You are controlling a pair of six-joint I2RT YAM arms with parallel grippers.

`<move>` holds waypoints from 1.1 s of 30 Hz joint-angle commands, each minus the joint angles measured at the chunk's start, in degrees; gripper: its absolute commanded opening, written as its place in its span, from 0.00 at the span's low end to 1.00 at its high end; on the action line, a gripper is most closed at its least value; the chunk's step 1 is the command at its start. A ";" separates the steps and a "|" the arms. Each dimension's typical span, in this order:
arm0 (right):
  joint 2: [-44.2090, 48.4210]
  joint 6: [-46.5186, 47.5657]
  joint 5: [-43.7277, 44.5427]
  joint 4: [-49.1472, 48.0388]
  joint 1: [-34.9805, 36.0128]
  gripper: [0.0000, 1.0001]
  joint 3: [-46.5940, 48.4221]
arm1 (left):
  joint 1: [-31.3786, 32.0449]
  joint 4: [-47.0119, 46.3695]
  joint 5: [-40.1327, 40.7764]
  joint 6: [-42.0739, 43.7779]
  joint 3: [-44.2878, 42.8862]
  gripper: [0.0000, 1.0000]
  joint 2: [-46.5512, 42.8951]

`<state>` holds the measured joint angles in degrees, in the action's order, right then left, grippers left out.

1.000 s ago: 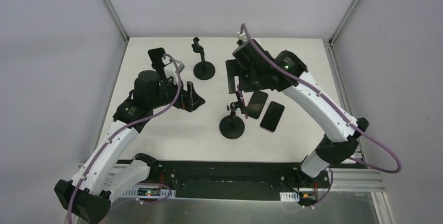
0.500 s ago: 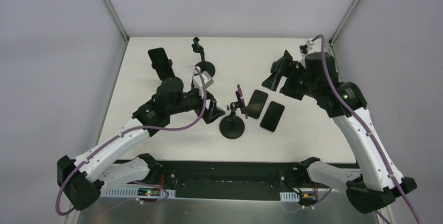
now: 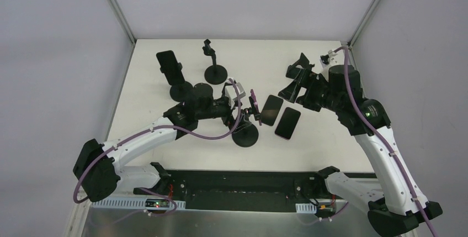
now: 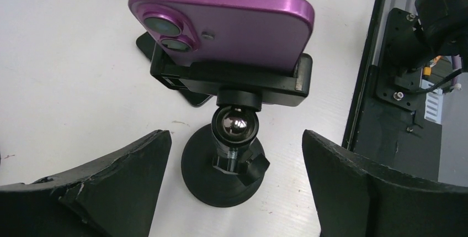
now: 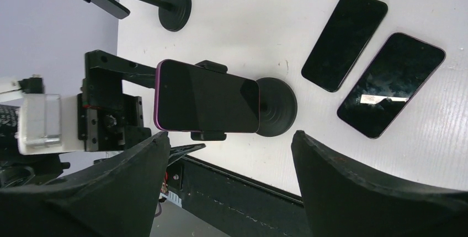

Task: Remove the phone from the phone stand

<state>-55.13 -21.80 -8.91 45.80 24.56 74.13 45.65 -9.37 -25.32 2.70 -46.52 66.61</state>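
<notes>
At the left of the table (image 3: 144,104), a dark phone (image 3: 167,63) is held upright in a black stand (image 3: 179,90). Just to its right, further back, a second stand (image 3: 215,74) is seen with a bare clamp. Near the middle, the purple phone (image 4: 226,21) is carried by the centre stand (image 4: 221,177). It is gripped by its long edges, standing upright, in the holder (image 4: 232,80), which sits on a shiny ball joint (image 4: 234,124) above a round black base.

The left gripper (image 4: 234,137) is spread wide with nothing in its grasp. Its two fingers are placed either side of the centre stand and apart from it.

The purple phone's back is a glossy metallic violet with two camera lenses (image 4: 165,32) set in one corner. Its dark screen is turned toward the right arm.

To the right of the base, two dark phones (image 3: 278,116) are laid flat, side by side. Further right, the right gripper (image 5: 230,137) is held above the table, parted widely and holding nothing.
</notes>
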 commanded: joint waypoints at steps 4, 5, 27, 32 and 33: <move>0.22 0.76 -1.99 -2.19 -0.57 0.84 0.09 | 0.58 -4.50 -2.04 0.44 -5.66 0.86 4.97; 0.28 0.80 -1.99 -2.08 -0.62 0.84 -0.02 | 0.58 -4.51 -2.07 0.24 -6.14 0.85 5.66; 0.92 2.04 -2.25 -1.43 -1.01 0.85 -0.95 | 0.58 -4.70 -3.94 0.29 -8.49 0.60 9.51; 1.27 1.79 -1.93 -1.48 -1.02 0.85 -1.57 | 0.53 -4.65 -4.82 0.96 -8.27 0.46 9.51; 1.43 1.77 -1.91 -1.52 -1.00 0.85 -1.72 | 0.51 -4.65 -5.40 1.25 -8.24 0.44 9.57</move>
<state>-54.72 -20.49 -9.98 45.63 23.81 72.88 45.78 -11.35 -28.67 2.57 -52.36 76.05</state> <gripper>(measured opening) 0.851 0.475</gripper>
